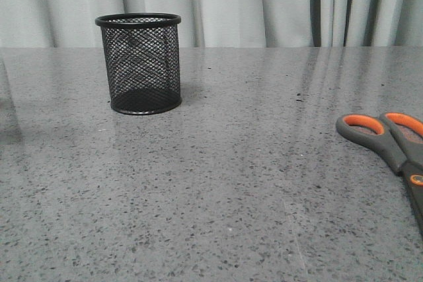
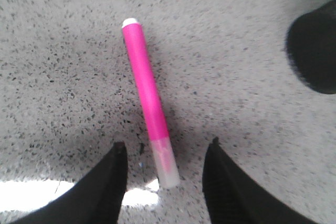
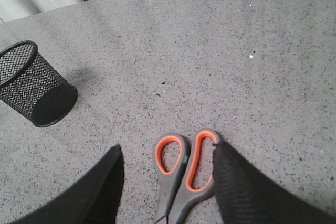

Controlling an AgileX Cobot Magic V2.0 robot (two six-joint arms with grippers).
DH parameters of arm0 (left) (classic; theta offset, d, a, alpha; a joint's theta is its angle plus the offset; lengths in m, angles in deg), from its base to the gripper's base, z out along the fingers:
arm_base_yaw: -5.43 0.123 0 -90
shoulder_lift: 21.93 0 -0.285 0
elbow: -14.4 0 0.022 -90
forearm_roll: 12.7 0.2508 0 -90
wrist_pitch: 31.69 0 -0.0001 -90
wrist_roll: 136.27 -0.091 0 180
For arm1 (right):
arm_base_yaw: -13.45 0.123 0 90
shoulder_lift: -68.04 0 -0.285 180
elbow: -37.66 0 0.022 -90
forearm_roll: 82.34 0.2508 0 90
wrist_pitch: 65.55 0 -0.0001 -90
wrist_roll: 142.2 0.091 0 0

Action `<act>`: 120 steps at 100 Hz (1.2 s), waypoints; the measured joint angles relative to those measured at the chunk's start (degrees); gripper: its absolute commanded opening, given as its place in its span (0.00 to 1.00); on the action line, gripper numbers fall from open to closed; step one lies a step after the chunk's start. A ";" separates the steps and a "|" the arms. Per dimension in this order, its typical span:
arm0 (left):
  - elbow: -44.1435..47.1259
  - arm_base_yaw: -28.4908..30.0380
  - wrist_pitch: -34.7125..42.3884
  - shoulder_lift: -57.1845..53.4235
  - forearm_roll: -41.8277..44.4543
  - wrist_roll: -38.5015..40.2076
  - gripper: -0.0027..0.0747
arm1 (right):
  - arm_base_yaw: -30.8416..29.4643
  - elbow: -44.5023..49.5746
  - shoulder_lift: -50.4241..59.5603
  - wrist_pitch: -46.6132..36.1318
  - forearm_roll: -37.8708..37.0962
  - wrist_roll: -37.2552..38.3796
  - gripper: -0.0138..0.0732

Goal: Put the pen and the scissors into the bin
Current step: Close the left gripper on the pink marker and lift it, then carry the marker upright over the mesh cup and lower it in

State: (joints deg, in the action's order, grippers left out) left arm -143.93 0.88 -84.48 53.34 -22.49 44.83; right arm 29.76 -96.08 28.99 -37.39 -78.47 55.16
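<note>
The black mesh bin [image 1: 139, 64] stands upright at the back left of the table; it also shows in the right wrist view [image 3: 32, 83]. The pink pen [image 2: 147, 93] lies flat on the table and shows only in the left wrist view. My left gripper [image 2: 165, 148] is open, its fingers on either side of the pen's pale end, not touching it. The grey and orange scissors [image 1: 390, 140] lie flat at the right edge. My right gripper [image 3: 167, 150] is open and still short of the scissors.
The grey speckled table [image 1: 231, 196] stretches between the bin and the scissors. Pale curtains [image 1: 264, 1] hang behind the table's far edge. A dark rounded shape [image 2: 315, 51] sits at the edge of the left wrist view.
</note>
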 measured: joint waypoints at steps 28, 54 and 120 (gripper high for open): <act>-1.80 0.00 0.22 12.54 0.33 2.06 0.40 | 0.00 0.00 0.00 1.05 0.04 0.12 0.56; -2.41 -0.26 3.53 16.73 0.75 3.03 0.40 | 0.00 0.00 0.00 1.05 0.04 0.12 0.56; -2.51 -6.22 25.10 10.76 -7.46 -6.57 0.01 | 0.00 0.00 0.00 3.47 0.40 0.12 0.56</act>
State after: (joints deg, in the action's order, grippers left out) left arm -146.44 -5.34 -59.38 64.10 -29.94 38.26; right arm 29.76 -96.08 28.99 -33.91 -78.07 55.28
